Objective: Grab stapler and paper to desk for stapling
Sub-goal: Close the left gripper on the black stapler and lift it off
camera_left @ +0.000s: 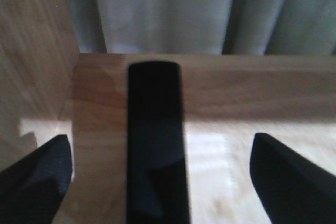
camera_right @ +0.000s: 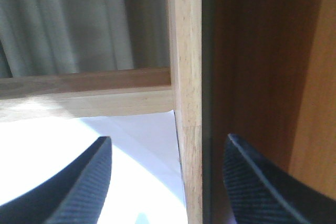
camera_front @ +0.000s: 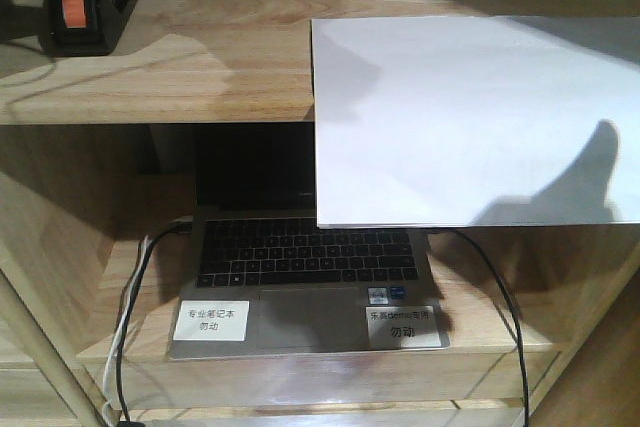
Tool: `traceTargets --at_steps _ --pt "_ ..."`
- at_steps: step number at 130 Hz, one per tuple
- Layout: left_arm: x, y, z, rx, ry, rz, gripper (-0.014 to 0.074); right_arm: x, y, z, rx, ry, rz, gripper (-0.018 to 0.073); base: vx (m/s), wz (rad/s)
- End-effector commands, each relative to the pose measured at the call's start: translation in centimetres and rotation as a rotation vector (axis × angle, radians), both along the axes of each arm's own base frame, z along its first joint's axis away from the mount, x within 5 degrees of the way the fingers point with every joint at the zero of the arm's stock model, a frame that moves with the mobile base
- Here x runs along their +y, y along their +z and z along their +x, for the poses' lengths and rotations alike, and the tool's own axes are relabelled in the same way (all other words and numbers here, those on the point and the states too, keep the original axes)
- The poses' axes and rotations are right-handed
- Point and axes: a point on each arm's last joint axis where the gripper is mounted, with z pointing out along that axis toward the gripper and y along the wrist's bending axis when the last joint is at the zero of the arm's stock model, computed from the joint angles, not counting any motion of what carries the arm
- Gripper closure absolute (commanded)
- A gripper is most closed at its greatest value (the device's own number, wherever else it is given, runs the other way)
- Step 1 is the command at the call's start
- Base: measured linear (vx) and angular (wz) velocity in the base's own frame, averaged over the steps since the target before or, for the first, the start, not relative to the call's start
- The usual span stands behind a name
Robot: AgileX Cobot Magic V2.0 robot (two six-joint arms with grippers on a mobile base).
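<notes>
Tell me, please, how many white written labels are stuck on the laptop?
2. One label sits left of the touchpad, the other label right of it. The overhanging paper hides part of the laptop screen, so more could be hidden there.

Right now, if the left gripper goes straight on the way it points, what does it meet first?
The small black stapler: it lies lengthwise between the open fingers of the left gripper, dead centre. Past it there is only the light wooden shelf top, then a grey curtain; depth is unclear.
</notes>
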Motion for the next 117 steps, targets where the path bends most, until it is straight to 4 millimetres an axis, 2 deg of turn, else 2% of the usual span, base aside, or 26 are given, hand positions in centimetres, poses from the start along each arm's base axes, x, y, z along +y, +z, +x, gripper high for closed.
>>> traceTargets --at_steps 1,22,45,73,87,99,107,108,117 --pt "0.5 1.8 -0.3 -0.100 -0.026 -0.033 -0.0029 -0.1 1.3 0.0 -0.084 -0.012 -0.017 0.0126 0.00 0.00" --pt "0.4 0.7 0.9 -0.059 -0.052 0.020 -0.0009 -0.1 1.3 0.0 -0.084 -0.012 -0.017 0.0126 0.00 0.00" --pt "0.5 0.3 1.4 -0.042 -0.046 0.011 0.0002 -0.1 1.3 0.0 -0.084 -0.012 -0.017 0.0126 0.00 0.00" --pt "0.7 0.2 1.5 -0.037 -0.037 -0.005 0.0085 -0.1 1.3 0.0 -0.084 -0.012 -0.017 0.0126 0.00 0.00" --pt "0.6 0.2 1.5 -0.031 -0.042 -0.015 0.0172 -0.1 1.3 0.0 -0.084 -0.012 -0.017 0.0126 0.00 0.00" --pt "0.5 0.1 1.5 -0.025 -0.048 -0.025 0.0285 -0.1 1.3 0.0 -0.084 -0.012 -0.017 0.0126 0.00 0.00" --pt "0.5 0.1 1.4 -0.024 -0.048 -0.026 0.0383 -0.1 1.3 0.0 -0.084 -0.012 -0.017 0.0126 0.00 0.00" --pt "0.5 0.1 1.4 -0.024 -0.048 -0.026 0.0419 -0.1 1.3 0.0 -0.084 -0.012 -0.017 0.0126 0.00 0.00" --pt "0.5 0.1 1.4 -0.024 -0.048 -0.026 0.0517 -0.1 1.3 0.0 -0.084 -0.012 -0.017 0.0126 0.00 0.00"
